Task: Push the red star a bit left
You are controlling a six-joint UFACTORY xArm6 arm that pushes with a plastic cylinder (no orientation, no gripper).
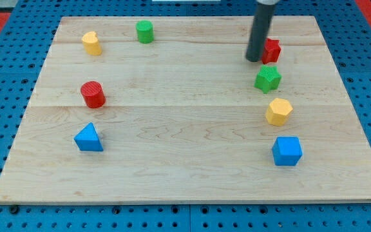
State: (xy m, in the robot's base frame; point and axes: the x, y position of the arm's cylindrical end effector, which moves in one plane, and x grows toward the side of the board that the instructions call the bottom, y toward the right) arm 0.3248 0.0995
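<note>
The red star (pixel 272 50) lies near the view's upper right on the wooden board (pixel 185 116). My dark rod comes down from the top edge, and my tip (pixel 254 60) rests right against the star's left side, partly covering it. A green star (pixel 268 78) lies just below the red star, close to my tip's lower right.
A yellow hexagon block (pixel 279 111) and a blue cube (pixel 287 151) lie down the right side. A green cylinder (pixel 145 31), a yellow block (pixel 91 43), a red cylinder (pixel 93 95) and a blue triangular block (pixel 88 138) lie on the left half.
</note>
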